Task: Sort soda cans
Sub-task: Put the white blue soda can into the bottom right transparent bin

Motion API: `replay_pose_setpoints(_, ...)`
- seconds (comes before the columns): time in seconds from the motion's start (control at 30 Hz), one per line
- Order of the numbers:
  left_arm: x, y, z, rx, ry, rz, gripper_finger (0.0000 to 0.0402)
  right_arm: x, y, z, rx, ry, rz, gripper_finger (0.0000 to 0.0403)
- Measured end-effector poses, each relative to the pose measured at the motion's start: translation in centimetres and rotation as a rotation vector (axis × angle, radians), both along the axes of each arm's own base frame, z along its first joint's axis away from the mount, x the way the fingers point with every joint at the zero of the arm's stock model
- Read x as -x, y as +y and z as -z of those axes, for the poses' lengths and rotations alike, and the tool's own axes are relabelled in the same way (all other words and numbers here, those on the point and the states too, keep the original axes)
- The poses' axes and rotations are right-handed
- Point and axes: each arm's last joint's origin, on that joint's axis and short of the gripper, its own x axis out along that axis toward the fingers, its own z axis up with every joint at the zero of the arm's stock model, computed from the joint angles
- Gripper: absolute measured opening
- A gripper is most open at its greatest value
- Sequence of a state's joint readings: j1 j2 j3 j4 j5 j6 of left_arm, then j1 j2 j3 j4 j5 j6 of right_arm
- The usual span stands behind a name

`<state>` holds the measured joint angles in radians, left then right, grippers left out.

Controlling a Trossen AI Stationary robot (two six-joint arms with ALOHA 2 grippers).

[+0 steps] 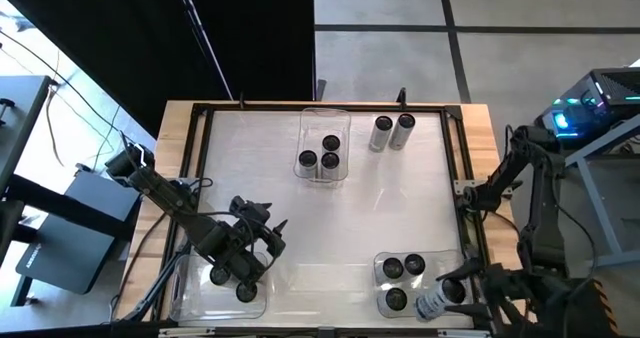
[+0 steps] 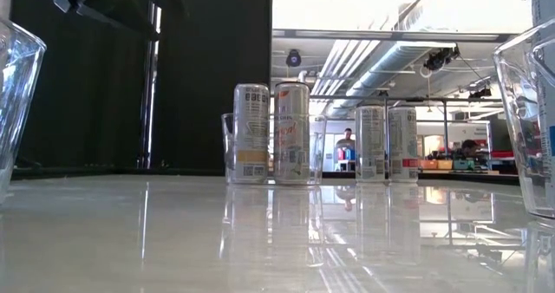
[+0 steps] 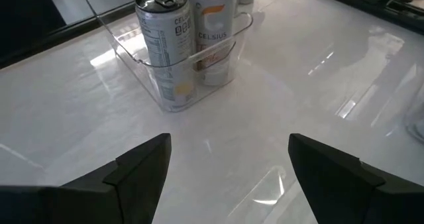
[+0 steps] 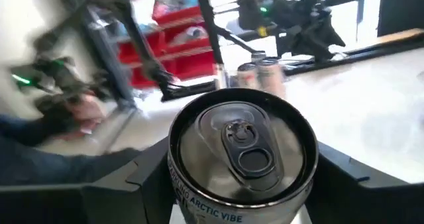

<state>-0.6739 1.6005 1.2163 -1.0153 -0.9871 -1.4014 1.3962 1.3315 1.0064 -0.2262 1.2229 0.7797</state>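
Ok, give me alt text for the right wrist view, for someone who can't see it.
A soda can fills the view, gripped between the right gripper's dark fingers, its silver pull-tab top facing the camera. Beyond it two more cans stand on the white table, with red shelving blurred behind.

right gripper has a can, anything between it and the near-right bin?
Nothing visible. The right gripper holds the can tilted at the bin edge, three cans already stand inside, and the corner nearest the gripper looks free.
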Motion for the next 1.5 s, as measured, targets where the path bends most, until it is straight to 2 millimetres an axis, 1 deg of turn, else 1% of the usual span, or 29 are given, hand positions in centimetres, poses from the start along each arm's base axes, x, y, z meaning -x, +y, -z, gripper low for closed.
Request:
replay_pose_setpoints(0.07,0.0,0.0,0.0,0.000,0.000,0.002,0.0301,-0.4,-0.1,0.5,0.046,-0.002,0.017,0.0238)
replay_pose_setpoints(0.13,0.0,-0.1,0.0,-0.007,0.008,0.014,0.0301,-0.6,-0.2,1.3,0.141,0.014,-0.001,0.0238)
replay_pose_setpoints(0.17,-0.1,-0.1,0.0,-0.010,0.010,0.019,0.0301,-0.6,-0.2,1.1,0.136,0.010,-0.006,0.0238)
replay_pose_setpoints(0.23,-0.1,-0.1,0.0,-0.012,0.010,0.019,0.0301,-0.9,-0.3,0.0,0.073,-0.010,0.019,0.0238)
replay_pose_setpoints(0.27,-0.1,-0.1,0.0,-0.011,0.007,0.018,0.0301,-0.9,-0.4,0.0,0.069,-0.009,0.022,0.0238)
replay_pose_setpoints(0.37,-0.2,-0.1,0.0,-0.011,0.006,0.019,0.0301,-1.2,-0.4,0.8,0.133,0.009,0.016,0.0238)
replay_pose_setpoints(0.5,-0.2,-0.1,0.0,-0.010,0.006,0.019,0.0301,-1.1,-0.6,0.3,0.107,-0.002,0.029,0.0238)
replay_pose_setpoints(0.77,-0.2,-0.1,0.0,-0.005,0.005,0.020,0.0301,-1.4,-0.7,0.6,0.128,0.009,0.031,0.0238)
replay_pose_setpoints(1.03,-0.2,-0.1,0.0,0.000,0.006,0.020,0.0301,-1.8,-2.3,-0.1,0.146,0.057,0.002,0.0238)
replay_pose_setpoints(1.27,-0.2,-0.1,0.0,0.004,0.003,0.019,0.0301,-2.1,-2.5,0.4,0.124,0.159,-0.082,0.0238)
replay_pose_setpoints(1.4,-0.2,-0.1,0.0,0.004,0.003,0.019,0.0301,-2.4,-2.6,0.5,0.126,0.164,-0.069,0.0238)
replay_pose_setpoints(1.5,-0.2,-0.1,0.0,0.005,0.001,0.019,0.0301,-2.6,-2.3,1.2,0.129,0.181,-0.068,0.0238)
